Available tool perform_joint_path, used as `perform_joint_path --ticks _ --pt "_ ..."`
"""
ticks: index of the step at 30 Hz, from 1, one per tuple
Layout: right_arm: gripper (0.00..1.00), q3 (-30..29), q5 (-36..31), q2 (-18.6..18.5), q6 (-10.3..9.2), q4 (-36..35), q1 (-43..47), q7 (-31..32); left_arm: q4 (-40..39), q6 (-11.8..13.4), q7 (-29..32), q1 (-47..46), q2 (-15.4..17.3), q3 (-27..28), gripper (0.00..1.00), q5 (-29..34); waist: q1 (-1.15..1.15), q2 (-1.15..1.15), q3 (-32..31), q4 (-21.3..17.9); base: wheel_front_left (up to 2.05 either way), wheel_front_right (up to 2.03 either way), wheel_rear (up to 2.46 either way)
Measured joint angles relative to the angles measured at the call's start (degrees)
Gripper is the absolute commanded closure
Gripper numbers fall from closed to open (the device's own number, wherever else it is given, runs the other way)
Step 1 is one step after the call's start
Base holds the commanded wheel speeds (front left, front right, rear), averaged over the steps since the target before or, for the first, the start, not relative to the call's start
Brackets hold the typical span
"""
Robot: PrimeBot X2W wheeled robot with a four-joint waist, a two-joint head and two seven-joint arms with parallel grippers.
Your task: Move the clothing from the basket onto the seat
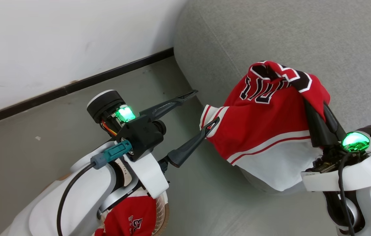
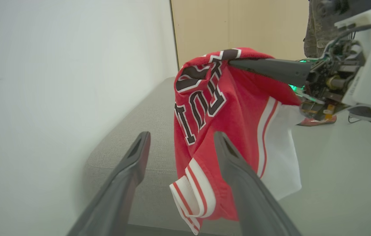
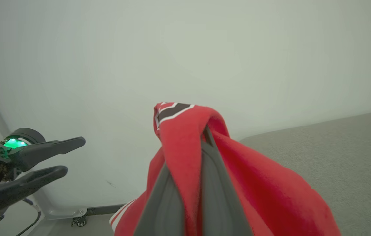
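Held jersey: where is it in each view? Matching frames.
Head view: jersey right of centre, hanging from right hand.
Left wrist view: jersey centre, lettering facing camera.
Right wrist view: jersey bottom centre, draped over the fingers.
Shared landmark: grey sofa.

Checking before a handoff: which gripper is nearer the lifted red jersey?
Right. The right gripper is shut on the jersey, fabric draped over it; the left gripper hangs open beside the striped hem, contact unclear.
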Motion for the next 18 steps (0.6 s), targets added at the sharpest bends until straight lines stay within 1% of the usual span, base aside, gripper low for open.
perform_joint_path --ticks 10,18 --pt "1.00 1.5 0.2 0.2 0.00 0.2 0.8 0.0 -0.1 0.0 0.7 0.0 1.0 0.1 0.00 0.0 0.00 0.00 1.2 -3.3 0.00 0.00 0.00" --pt "1.00 1.9 1.7 0.8 0.00 0.5 0.3 0.0 -1.0 0.1 1.9 0.0 1.3 0.1 0.00 0.0 0.00 0.00 3.0 -4.3 0.00 0.00 0.00"
